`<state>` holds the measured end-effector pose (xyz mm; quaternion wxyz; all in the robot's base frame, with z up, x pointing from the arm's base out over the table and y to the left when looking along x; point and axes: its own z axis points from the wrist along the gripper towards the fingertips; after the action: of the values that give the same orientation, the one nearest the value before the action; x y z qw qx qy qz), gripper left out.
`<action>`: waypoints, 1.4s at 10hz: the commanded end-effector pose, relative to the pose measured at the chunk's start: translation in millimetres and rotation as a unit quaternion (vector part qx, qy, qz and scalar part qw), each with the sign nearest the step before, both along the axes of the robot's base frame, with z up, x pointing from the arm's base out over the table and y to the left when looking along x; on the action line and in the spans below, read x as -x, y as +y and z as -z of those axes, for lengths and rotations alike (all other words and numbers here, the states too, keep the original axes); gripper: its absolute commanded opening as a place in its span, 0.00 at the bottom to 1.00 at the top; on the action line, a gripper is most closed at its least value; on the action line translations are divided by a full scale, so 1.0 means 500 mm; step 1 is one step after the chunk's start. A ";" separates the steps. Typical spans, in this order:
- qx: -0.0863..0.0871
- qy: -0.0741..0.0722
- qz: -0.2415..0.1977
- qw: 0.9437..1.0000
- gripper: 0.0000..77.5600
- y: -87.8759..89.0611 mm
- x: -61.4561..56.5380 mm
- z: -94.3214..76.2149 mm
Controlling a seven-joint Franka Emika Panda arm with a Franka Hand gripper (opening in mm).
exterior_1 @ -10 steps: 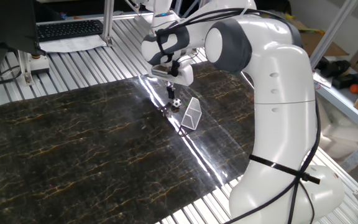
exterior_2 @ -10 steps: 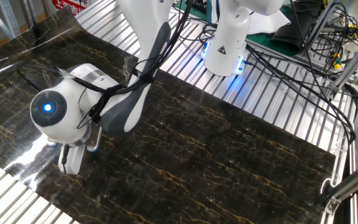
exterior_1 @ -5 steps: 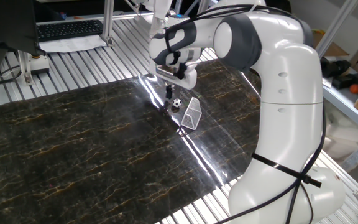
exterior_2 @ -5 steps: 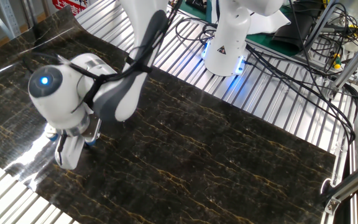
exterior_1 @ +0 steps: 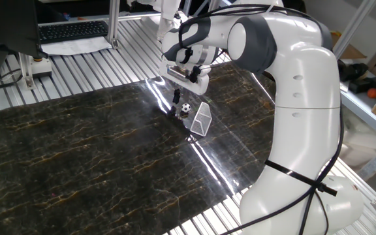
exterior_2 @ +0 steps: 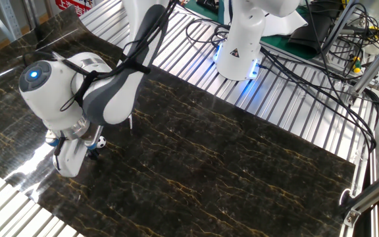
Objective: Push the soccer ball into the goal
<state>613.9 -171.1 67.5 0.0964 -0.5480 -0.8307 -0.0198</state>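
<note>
- The worktop is dark, glossy marbled sheet; I expect a round object to roll freely on it.
- My hand hangs just beside the goal, holding nothing; finger spread: shut.
- The goal looks light and easily displaced.
- The soccer ball lies between hand and goal; nudge, not grip.

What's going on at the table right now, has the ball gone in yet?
Not yet. The gripper is down on the dark marble-patterned mat, right beside the soccer ball. The ball sits on the mat just in front of the goal, close to its frame but outside the netting. The fingers are shut.
</note>
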 end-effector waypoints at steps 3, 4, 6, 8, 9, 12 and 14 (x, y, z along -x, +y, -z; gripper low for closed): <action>0.073 0.026 -0.010 0.997 0.01 -0.002 -0.001 -0.003; 0.076 0.030 -0.011 0.997 0.01 -0.002 -0.001 -0.003; 0.095 0.051 -0.026 0.994 0.01 -0.003 0.017 -0.004; 0.150 0.065 -0.035 0.986 0.01 0.009 0.075 0.007; 0.165 0.067 -0.035 0.983 0.01 0.020 0.090 0.009; 0.138 0.064 -0.077 0.985 0.01 0.021 0.090 0.008; 0.027 0.009 -0.040 0.999 0.01 0.021 0.081 0.005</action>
<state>567.9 -161.6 62.7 0.0738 -0.4909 -0.8568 0.1396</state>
